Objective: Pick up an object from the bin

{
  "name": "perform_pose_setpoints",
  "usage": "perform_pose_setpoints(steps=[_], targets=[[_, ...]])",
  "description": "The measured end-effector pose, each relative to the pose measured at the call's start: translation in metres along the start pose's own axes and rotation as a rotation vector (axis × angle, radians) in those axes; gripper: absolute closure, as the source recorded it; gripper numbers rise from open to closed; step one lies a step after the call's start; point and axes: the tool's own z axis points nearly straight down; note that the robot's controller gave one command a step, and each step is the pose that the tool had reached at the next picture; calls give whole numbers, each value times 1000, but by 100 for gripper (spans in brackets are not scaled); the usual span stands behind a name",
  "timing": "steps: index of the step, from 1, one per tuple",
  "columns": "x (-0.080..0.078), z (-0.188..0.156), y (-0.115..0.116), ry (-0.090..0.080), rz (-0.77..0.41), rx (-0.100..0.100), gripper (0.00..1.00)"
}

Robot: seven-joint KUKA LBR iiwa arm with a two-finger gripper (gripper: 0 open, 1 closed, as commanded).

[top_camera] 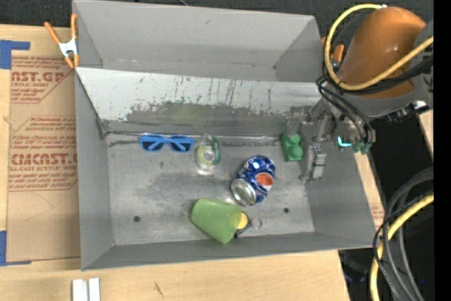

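Observation:
My gripper (pixel 315 167) hangs at the right side of the bin, just above the floor near the right wall, with nothing seen between its fingers. A small green block (pixel 292 146) lies just to its left, by the back wall. A crushed blue soda can (pixel 254 179) lies on its side further left, toward the middle of the bin floor.
A green pouch-like thing with a yellow tip (pixel 218 220) lies near the front wall. A small clear-green cup (pixel 207 154) and blue sunglasses (pixel 166 144) lie along the back of the floor. The arm's orange cover and cables rise over the right rim.

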Motion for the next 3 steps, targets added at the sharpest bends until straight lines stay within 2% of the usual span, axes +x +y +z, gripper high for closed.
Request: perform_pose_setpoints(steps=[1,2,3], targets=[[-4,134,72,-2,-610,-2,0],[-5,132,71,-6,-609,1,100],[17,-8,56,-14,-583,5,100]])
